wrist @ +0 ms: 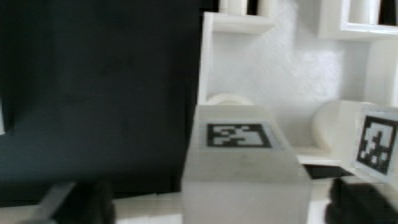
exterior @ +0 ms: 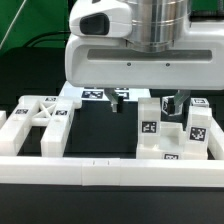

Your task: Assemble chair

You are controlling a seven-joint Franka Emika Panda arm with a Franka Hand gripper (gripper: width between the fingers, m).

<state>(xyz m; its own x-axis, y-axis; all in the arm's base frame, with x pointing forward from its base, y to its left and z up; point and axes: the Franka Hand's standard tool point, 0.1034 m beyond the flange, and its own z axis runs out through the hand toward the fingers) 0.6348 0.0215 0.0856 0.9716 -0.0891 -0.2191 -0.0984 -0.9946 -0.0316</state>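
I've jaws apart astride the chunky white tagged plastic block (wrist: 237, 170); beyond it, white chair parts (exterior: 40, 118) stand joined, partly built.

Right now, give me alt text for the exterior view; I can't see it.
The pincer hangs open, one finger on each side of an upright tagged white chair block at the exterior view's right. More tagged chair parts lie at its left on the black table, behind a white border rail.

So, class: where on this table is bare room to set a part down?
Free: the black patch between the marker board, front rail and blocks on the exterior view's left. Crowded: that view's right, posts under the hand.
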